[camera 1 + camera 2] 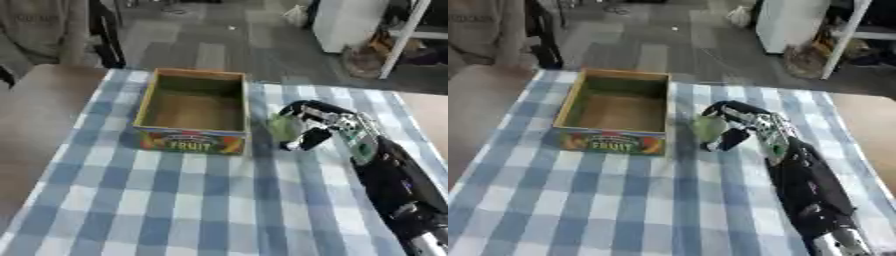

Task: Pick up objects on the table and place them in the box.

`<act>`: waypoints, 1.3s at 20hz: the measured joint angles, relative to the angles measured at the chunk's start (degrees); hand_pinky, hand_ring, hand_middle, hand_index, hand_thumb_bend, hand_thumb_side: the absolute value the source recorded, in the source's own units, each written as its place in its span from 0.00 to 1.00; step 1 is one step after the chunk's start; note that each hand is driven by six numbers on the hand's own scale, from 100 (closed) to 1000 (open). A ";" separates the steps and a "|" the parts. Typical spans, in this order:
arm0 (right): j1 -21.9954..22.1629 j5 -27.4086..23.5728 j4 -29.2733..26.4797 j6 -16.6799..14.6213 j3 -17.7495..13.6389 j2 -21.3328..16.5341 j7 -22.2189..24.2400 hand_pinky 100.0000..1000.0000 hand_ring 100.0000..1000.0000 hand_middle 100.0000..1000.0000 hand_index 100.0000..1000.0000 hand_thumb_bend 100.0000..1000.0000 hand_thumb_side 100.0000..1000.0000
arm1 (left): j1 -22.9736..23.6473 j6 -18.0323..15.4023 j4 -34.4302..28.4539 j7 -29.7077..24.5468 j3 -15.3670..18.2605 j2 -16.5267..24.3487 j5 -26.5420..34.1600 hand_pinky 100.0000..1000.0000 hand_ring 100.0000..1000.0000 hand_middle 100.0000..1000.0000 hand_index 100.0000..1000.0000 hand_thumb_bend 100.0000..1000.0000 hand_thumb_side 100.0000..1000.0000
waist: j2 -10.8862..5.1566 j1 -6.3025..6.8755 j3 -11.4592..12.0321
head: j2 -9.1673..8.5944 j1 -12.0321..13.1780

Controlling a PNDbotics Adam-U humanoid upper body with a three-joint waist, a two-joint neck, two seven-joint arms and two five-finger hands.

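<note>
Table point(175, 210): covered by a blue-and-white checked cloth point(201, 200), with bare brown surface exposed along the left edge and at the far right.

Box point(194, 111): open-topped cardboard fruit box, standing upright on the cloth toward the far left-centre. Front wall printed in red, yellow and green with the word "FRUIT". Interior brown; no contents visible inside.

Right hand point(319, 127): enters from the lower right on a black arm with silver joints, reaching across the cloth toward the box. Positioned just right of the box, near its front right corner, not touching it. Fingers point(302, 107) curled over the top of a pale green object point(280, 126); thumb point(297, 142) bent in beneath, pinching it from below. Object gripped between fingers and thumb, at the left side of the hand, in the gap between hand and box wall.

Pale green object: small, rounded, light green. Exact identity cannot be determined. Whether lifted clear of the cloth or resting on it cannot be told. Located outside the box, just beside its right wall.

Left hand: not visible in either view.

Beyond the table: grey floor, a white cabinet point(350, 22) at upper right.
</note>
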 measured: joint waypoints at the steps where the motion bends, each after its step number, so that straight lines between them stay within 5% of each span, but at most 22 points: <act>1: 0.00 0.00 0.00 0.04 0.00 0.00 0.04 0.73 0.79 0.78 0.85 0.39 0.20 | 0.00 -0.01 0.00 -0.02 0.00 0.00 0.00 0.56 0.51 0.52 0.62 0.00 0.57 | 0.00 0.00 0.01 | 0.00 0.00; 3: 0.00 0.01 0.00 0.13 0.00 0.01 0.14 0.67 0.74 0.73 0.81 0.38 0.17 | 0.00 0.01 0.00 -0.07 0.00 0.00 0.00 0.56 0.51 0.52 0.62 0.00 0.57 | 0.00 -0.03 0.01 | 0.00 -0.01; 5: -0.04 0.11 -0.01 0.18 0.00 0.01 0.20 0.55 0.62 0.64 0.73 0.34 0.03 | 0.00 0.05 0.00 -0.11 0.00 0.00 0.00 0.56 0.51 0.52 0.62 0.00 0.57 | 0.00 -0.09 0.03 | 0.00 -0.03; 12: -0.04 1.73 -0.41 1.06 0.00 0.48 -1.93 0.25 0.34 0.41 0.49 0.38 0.19 | 0.00 0.08 0.00 -0.14 0.00 0.00 0.00 0.56 0.51 0.52 0.62 0.00 0.56 | 0.04 -0.33 0.09 | -0.02 -0.04; 16: -0.03 2.93 -0.95 1.69 -0.13 0.64 -5.68 0.08 0.18 0.23 0.33 0.24 0.20 | 0.00 0.09 0.00 -0.15 0.00 0.00 0.00 0.56 0.51 0.52 0.62 0.00 0.56 | 0.11 -0.36 0.13 | -0.03 -0.04; 21: -0.10 3.51 -3.12 2.53 -0.92 1.02 -14.23 0.00 0.11 0.14 0.23 0.14 0.18 | 0.00 0.09 0.00 -0.14 0.00 0.00 0.00 0.56 0.51 0.52 0.62 0.00 0.56 | 0.12 -0.47 0.16 | -0.24 -0.04; 22: -0.21 3.44 -3.63 2.59 -1.06 1.02 -15.72 0.00 0.11 0.14 0.23 0.07 0.34 | 0.00 0.09 0.00 -0.15 0.00 0.00 0.00 0.56 0.51 0.52 0.62 0.00 0.56 | 0.13 -0.52 0.15 | -0.29 -0.04; 23: -0.46 3.36 -4.09 2.62 -1.07 1.03 -17.01 0.00 0.11 0.14 0.23 0.13 0.18 | 0.00 0.10 0.00 -0.15 0.00 0.00 0.00 0.56 0.51 0.52 0.62 0.00 0.56 | 0.13 -0.55 0.14 | -0.38 -0.03; 26: -1.59 2.71 -5.74 2.22 -0.97 1.33 -19.43 0.00 0.11 0.14 0.23 0.12 0.17 | 0.00 0.13 0.00 -0.19 0.00 0.00 0.01 0.56 0.51 0.52 0.62 0.00 0.56 | 0.13 -0.56 0.14 | -0.46 -0.04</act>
